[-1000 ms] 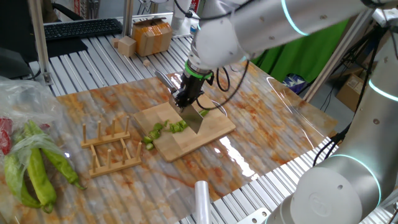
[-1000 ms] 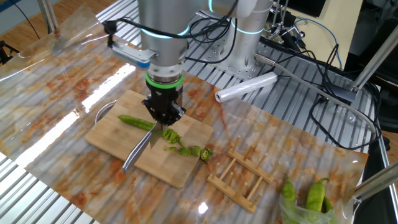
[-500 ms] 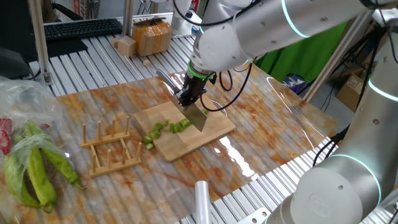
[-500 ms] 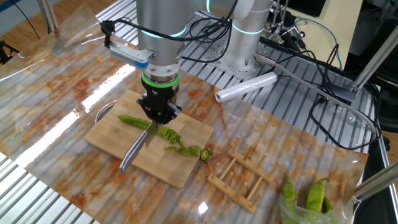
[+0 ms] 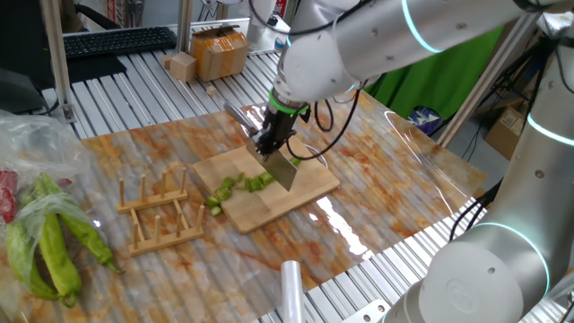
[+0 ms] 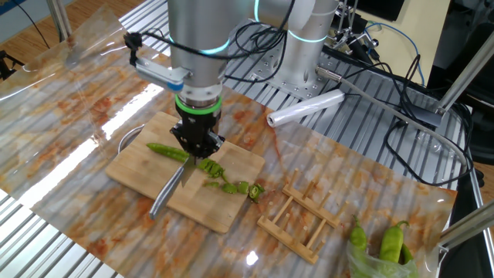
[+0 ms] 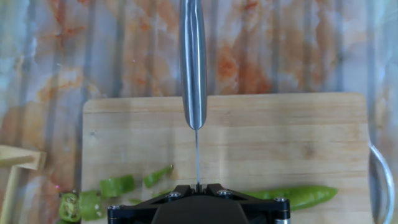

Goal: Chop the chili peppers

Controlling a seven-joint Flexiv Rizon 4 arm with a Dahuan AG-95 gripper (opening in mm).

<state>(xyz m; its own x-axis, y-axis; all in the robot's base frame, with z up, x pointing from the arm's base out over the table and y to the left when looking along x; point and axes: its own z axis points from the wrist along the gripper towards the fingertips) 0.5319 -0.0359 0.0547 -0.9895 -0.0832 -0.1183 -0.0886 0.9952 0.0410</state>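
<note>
Since the frame half a second back the gripper [image 6: 197, 147] has dropped again, its fingers pinched on the steel kitchen knife [image 6: 171, 188]; blade now at the slim light-green chili pepper [image 6: 168, 150] lying on the pale wooden cutting board [image 6: 131, 166]; cut chunks [image 5: 240, 185] sit just left of the blade; best pressed straight down, blade square across the chili, right through to the wood.

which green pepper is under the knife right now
The slim chili on the cutting board, partly cut, with loose pieces beside it. The thicker whole peppers sit far off at the table corner in plastic.
</note>
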